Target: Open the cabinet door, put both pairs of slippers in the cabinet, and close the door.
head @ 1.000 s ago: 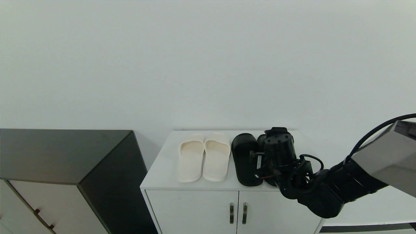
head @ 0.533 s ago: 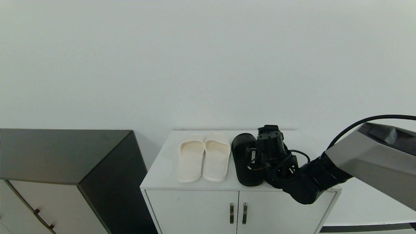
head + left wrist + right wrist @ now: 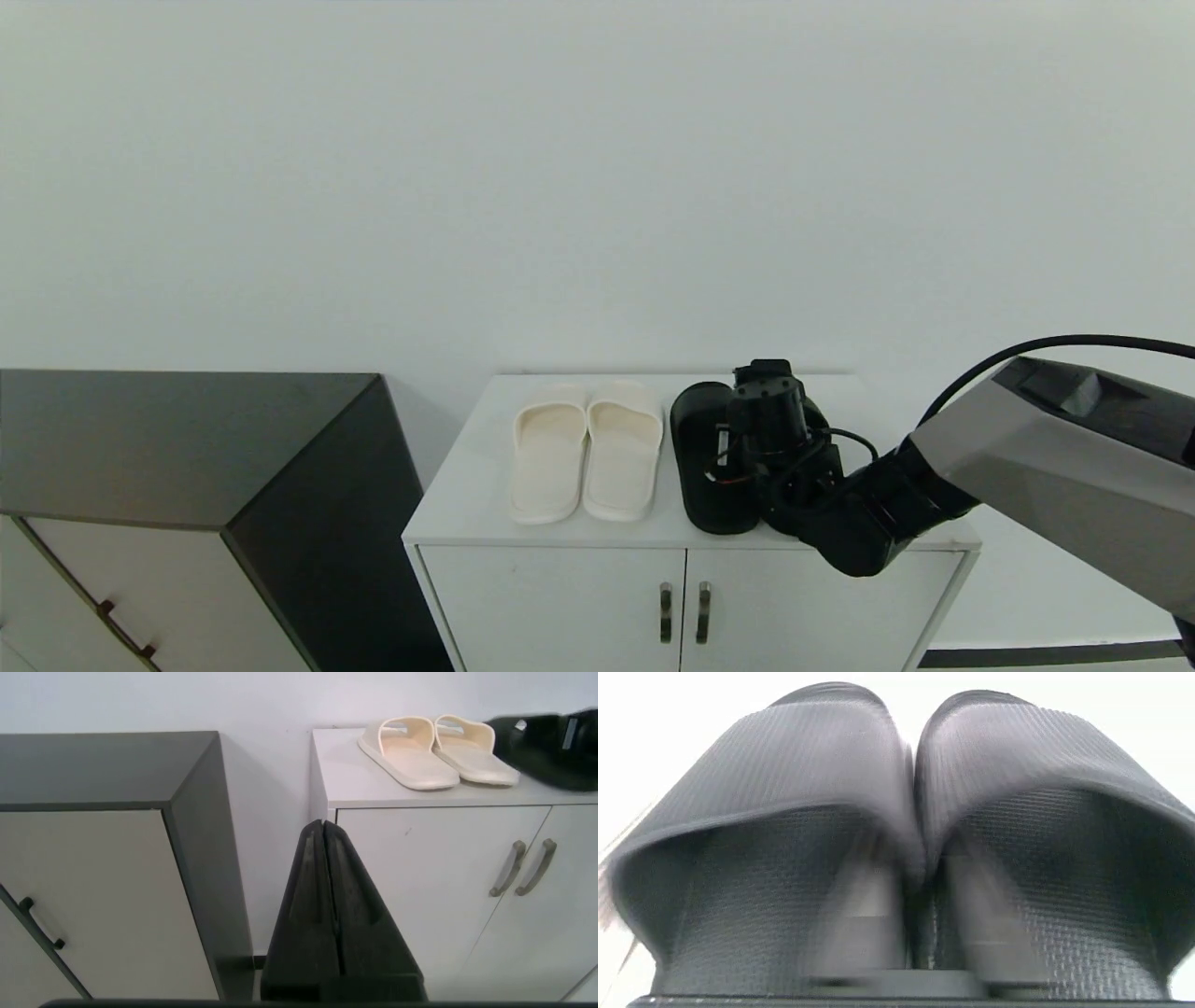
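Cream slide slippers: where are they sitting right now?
In the head view the cream slide slippers lie side by side on top of the white cabinet, left of the black slide slippers.

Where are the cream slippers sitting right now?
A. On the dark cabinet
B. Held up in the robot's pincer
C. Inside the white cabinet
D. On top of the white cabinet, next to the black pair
D: the cream slippers lie side by side on top of the white cabinet, to the robot's left of the black pair, and the cabinet's doors are shut.
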You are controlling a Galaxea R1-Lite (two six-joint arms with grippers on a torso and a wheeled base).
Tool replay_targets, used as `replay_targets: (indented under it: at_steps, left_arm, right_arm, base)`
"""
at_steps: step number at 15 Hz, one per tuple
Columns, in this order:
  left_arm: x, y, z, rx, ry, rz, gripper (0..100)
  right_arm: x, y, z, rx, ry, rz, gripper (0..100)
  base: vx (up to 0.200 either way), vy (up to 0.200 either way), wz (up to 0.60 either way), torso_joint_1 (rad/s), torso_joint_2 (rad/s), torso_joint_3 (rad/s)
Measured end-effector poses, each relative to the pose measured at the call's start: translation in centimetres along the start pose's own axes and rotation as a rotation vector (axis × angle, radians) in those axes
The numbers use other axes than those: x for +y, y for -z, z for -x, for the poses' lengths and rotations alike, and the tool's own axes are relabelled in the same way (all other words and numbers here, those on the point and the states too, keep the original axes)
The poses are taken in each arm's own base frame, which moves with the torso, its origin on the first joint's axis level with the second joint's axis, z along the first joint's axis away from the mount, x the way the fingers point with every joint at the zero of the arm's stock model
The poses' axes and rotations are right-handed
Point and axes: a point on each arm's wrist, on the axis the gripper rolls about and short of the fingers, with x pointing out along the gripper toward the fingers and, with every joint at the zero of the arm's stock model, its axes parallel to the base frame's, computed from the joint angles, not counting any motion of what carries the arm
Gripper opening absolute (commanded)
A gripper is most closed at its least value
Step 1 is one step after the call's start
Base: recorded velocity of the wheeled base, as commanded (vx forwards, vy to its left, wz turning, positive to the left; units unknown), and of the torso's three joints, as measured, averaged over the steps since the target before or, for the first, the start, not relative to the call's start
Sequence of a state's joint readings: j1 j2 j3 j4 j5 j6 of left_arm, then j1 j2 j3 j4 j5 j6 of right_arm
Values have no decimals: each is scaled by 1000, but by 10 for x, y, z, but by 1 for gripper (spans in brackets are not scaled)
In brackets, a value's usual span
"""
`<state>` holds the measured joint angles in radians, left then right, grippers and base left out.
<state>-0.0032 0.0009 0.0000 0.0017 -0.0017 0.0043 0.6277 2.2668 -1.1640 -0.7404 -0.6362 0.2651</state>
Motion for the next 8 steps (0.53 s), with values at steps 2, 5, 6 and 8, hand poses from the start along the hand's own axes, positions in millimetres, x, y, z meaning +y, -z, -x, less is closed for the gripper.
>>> replay_targets:
  at_steps: [2, 5, 6, 8]
  left_arm:
    - [0, 0, 0, 0, 0, 0, 0]
    - [0, 0, 0, 0, 0, 0, 0]
    - [0, 0, 0, 0, 0, 0, 0]
    - [0, 0, 0, 0, 0, 0, 0]
  right_arm:
    - [-2, -1, 3, -1, 4, 8, 0]
    - [-7, -5, 12, -1, 3, 24, 0]
    - [-10, -7, 19, -5, -11, 28, 0]
    - [-15, -8, 39, -2, -79, 59, 0]
  base:
    - [0, 0, 0, 0, 0, 0]
    - [0, 0, 0, 0, 0, 0]
    - [0, 0, 0, 0, 0, 0]
    - [0, 0, 0, 0, 0, 0]
